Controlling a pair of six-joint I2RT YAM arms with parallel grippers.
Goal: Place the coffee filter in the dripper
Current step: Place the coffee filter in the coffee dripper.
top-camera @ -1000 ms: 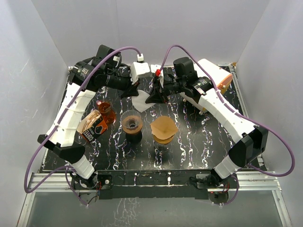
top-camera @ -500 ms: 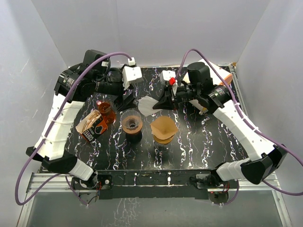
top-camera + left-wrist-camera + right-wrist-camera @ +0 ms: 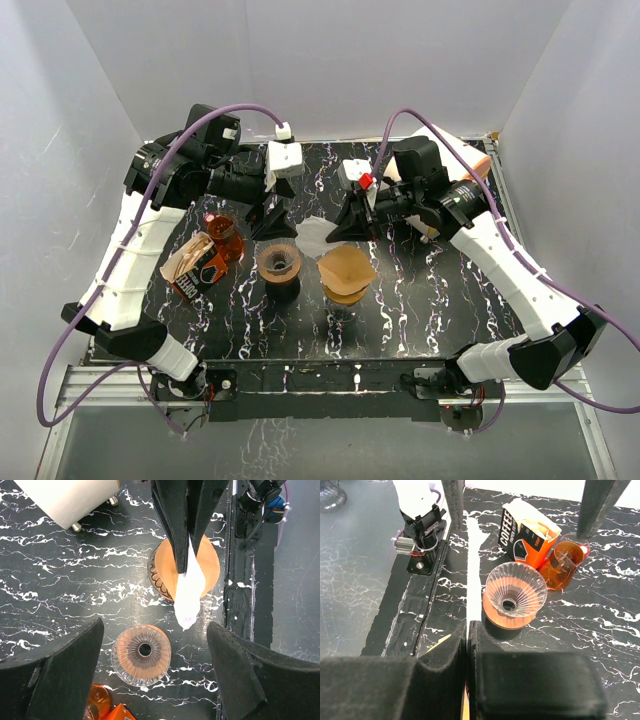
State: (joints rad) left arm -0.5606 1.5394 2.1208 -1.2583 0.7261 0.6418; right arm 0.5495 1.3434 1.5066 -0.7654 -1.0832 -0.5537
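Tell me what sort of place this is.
Probably a lab test booth staged for coffee-making: white walls around a black marbled table holding a glass dripper and coffee filter box.

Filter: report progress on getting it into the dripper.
Done: the filter is off the table, pinched in the right gripper. In hand: it hangs flat beside the dripper, not over it. Left: the dripper is empty, so the filter must go in. The left gripper is open, holding nothing.
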